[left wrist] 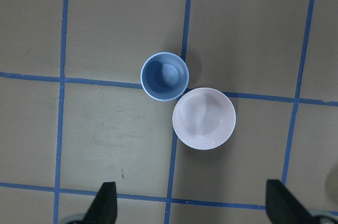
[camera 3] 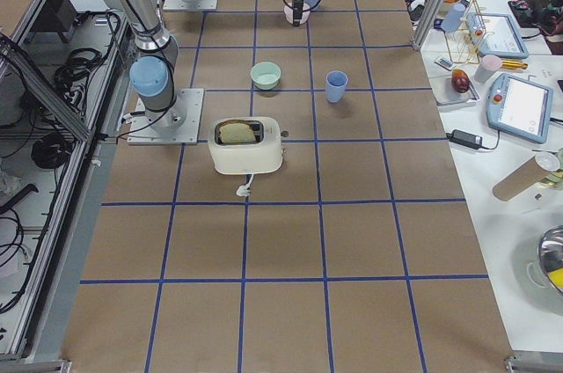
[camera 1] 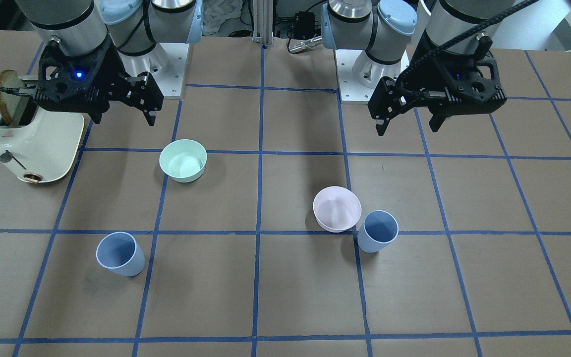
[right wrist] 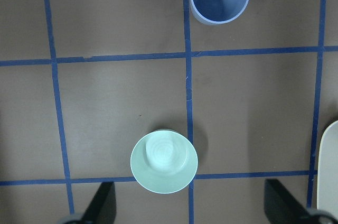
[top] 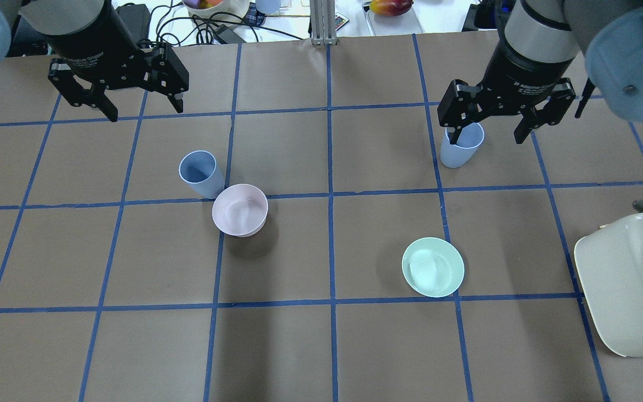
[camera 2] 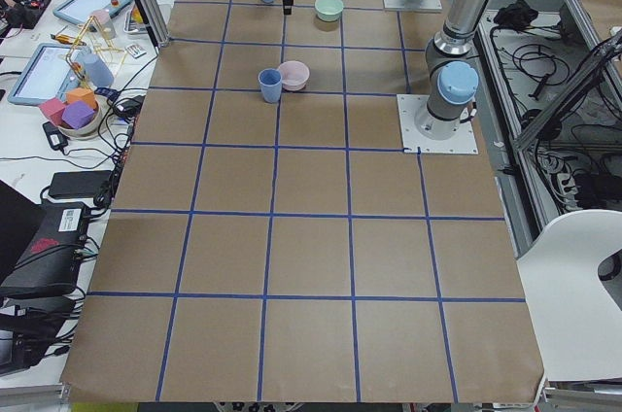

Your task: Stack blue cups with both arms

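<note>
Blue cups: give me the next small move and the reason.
Probably move the right gripper out over the lone cup. It and the left gripper hang open and empty; that cup stands upright and clear, while the other cup sits tight against the pink bowl.

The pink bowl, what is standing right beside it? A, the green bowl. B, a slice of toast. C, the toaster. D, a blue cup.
D: in the left wrist view a blue cup stands upright right beside the pink bowl, their rims close together.
</note>
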Controlling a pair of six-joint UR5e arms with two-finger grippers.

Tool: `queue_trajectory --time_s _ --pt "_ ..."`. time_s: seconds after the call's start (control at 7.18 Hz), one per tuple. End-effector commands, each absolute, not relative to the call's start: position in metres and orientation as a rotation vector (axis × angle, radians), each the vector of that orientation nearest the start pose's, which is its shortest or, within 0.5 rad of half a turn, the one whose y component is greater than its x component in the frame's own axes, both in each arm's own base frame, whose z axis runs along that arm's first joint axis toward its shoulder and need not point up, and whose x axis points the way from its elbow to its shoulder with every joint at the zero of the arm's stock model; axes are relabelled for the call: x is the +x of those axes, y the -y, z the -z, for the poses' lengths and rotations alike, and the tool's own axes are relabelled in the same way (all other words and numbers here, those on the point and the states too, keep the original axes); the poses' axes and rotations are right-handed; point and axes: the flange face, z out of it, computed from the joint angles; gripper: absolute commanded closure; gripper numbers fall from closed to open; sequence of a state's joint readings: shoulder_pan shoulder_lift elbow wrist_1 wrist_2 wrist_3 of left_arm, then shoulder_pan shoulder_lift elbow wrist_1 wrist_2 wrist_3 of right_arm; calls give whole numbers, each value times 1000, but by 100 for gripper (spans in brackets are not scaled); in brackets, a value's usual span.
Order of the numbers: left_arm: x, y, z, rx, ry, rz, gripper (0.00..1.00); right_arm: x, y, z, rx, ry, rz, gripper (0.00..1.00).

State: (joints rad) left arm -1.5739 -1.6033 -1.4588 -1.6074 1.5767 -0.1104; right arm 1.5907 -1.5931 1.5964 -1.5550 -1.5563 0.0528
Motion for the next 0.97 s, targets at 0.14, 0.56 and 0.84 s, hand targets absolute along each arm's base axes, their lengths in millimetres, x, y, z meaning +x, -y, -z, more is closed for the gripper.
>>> queue_trajectory --time_s 0.14,0.56,0.84 --pt "-134 509 -522 -169 -3131 63 0 144 476 -487 51 -3129 -22 0" --pt "-134 509 -523 -166 -3130 66 0 143 476 -485 51 -3132 -29 0" --pt "-133 507 -526 -159 -3140 77 0 144 477 -484 48 -3133 -34 0"
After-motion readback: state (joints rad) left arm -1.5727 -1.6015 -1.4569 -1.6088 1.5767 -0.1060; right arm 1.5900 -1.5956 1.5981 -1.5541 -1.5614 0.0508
